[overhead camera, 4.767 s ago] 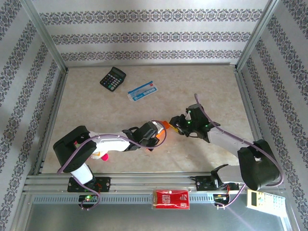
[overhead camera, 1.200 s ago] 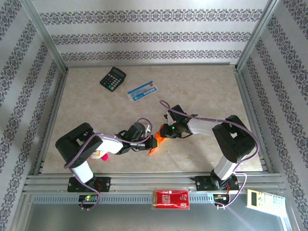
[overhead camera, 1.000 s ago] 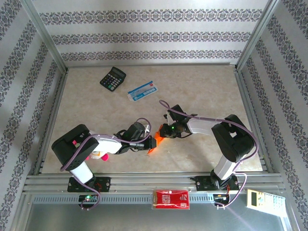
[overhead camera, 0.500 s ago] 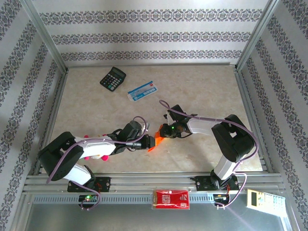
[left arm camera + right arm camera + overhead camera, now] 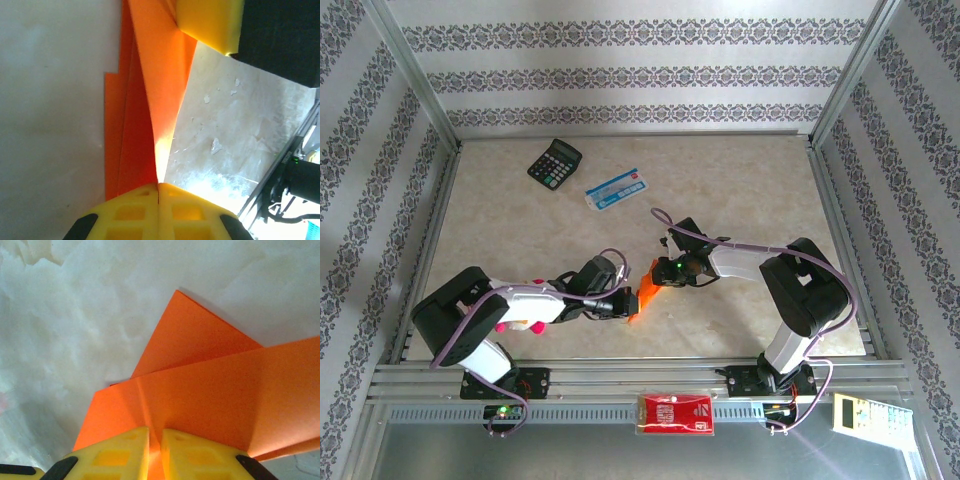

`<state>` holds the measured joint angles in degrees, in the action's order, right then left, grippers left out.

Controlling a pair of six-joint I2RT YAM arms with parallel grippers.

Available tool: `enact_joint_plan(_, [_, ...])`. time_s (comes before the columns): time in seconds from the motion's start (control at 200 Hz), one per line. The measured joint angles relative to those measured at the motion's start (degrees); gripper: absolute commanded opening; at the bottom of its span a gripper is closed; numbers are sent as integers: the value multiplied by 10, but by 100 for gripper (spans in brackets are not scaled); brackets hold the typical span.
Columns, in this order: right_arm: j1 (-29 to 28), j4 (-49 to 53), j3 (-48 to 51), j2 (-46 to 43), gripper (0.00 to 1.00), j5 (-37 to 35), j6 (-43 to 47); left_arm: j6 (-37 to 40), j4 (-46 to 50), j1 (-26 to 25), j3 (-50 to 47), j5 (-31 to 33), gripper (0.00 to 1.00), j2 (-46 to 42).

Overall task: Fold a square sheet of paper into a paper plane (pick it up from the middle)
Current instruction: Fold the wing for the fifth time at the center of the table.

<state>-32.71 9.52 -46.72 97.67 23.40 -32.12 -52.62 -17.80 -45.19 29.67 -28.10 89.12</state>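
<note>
Nearest of all, a red packet [image 5: 675, 413] lies on the metal rail [image 5: 580, 378] in front of the arms, out of the way. Just past it, the two arms meet over the orange paper [image 5: 642, 292]. The paper is partly folded, with flaps and creases, and it rests on the tabletop [image 5: 740, 200] between them.

The left fingers [image 5: 158, 194] are pressed tight together on one edge of the paper, pinching the layers flat. The right fingers [image 5: 664, 273] are partly open at the other end, with just the thin paper between them. I think one side holds the paper so it won't slide while the other presses a fold sharp.

The arms are very close together, so they could bump. Far back lie a blue-and-white packet [image 5: 617, 189] and a black calculator [image 5: 554, 162], well apart from the work.
</note>
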Motion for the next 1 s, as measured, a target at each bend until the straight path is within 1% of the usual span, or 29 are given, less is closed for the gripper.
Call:
enact_joint_plan(0.185, [0,-3,2,0,20,0,0,-21,-53,10,-20,-25,1,13])
enact_joint_plan(0.27, [0,-4,3,0,20,0,0,-32,-74,15,-28,-34,4,24])
enact_joint_plan(0.36, [0,-5,3,0,20,0,0,-37,-84,18,-31,-40,5,28])
enact_joint_plan(0.385, [0,-5,3,0,20,0,0,-37,-85,18,-31,-41,7,28])
enact_joint_plan(0.49, [0,-6,3,0,20,0,0,-38,-85,18,-31,-43,10,25])
enact_joint_plan(0.58, [0,-6,4,0,20,0,0,-36,-74,18,-32,-42,14,10])
enact_joint_plan(0.754, [3,-6,4,0,20,1,0,-16,-4,18,-34,-16,21,-66])
enact_joint_plan(0.814, [3,-6,4,0,20,1,0,-3,26,17,-33,0,21,-99])
enact_joint_plan(0.884, [3,-7,4,0,20,1,0,11,52,15,-30,14,15,-131])
enact_joint_plan(0.929, [3,-7,5,0,20,1,0,15,58,12,-26,16,10,-138])
enact_joint_plan(0.999, [3,-7,5,0,20,1,0,20,61,5,-16,13,6,-132])
